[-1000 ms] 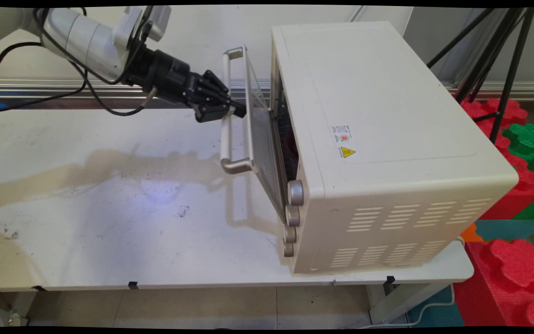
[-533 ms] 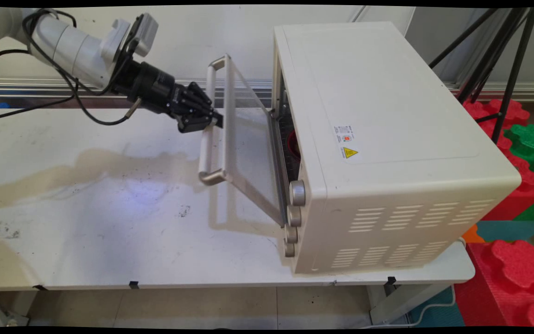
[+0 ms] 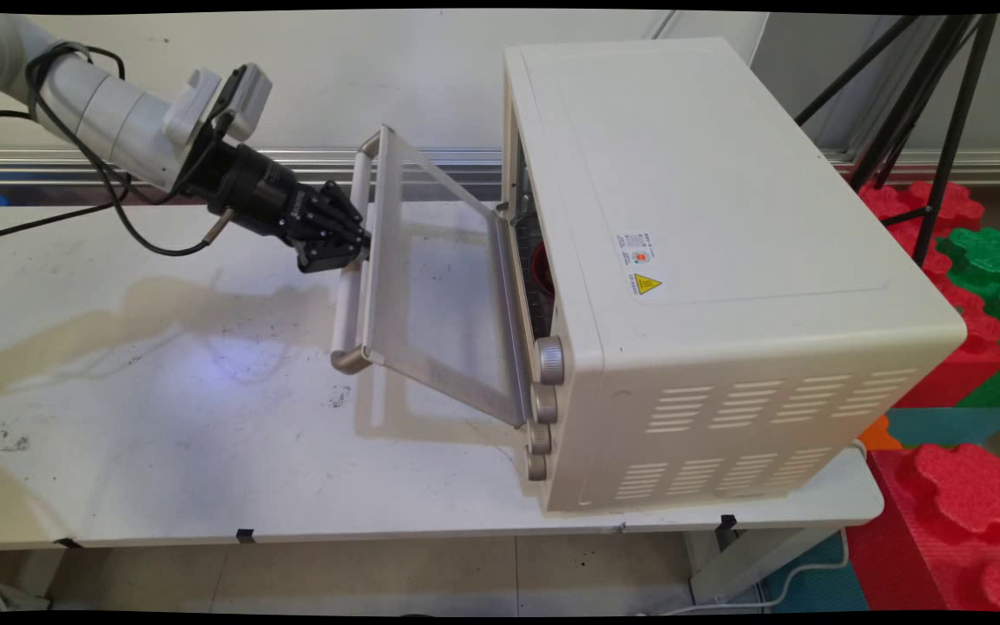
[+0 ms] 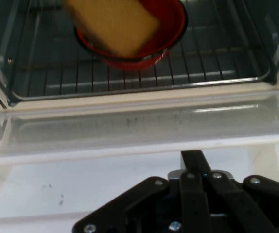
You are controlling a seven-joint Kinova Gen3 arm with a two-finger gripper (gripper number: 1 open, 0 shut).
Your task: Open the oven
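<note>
Gripper fully shut against the handle, near its far half, with the fingers pressing on the bar. Door standing about half way down, tilted out from the oven, hinged at the bottom edge, not yet flat. Oven sitting on the right part of the table, with the front turned to the arm.

Inside, in the hand view, a wire rack carrying a red bowl, with a yellow block lying in it and sticking out over the rim. Cannot tell what the block is made of.

Oven body of cream painted metal, boxy, with rounded edges and vent slots on the side. Door of clear glass in a metal frame. Handle a round pale bar with curved metal ends. Four round ribbed knobs in a column beside the door. Table top white, smooth, stained and scuffed.
</note>
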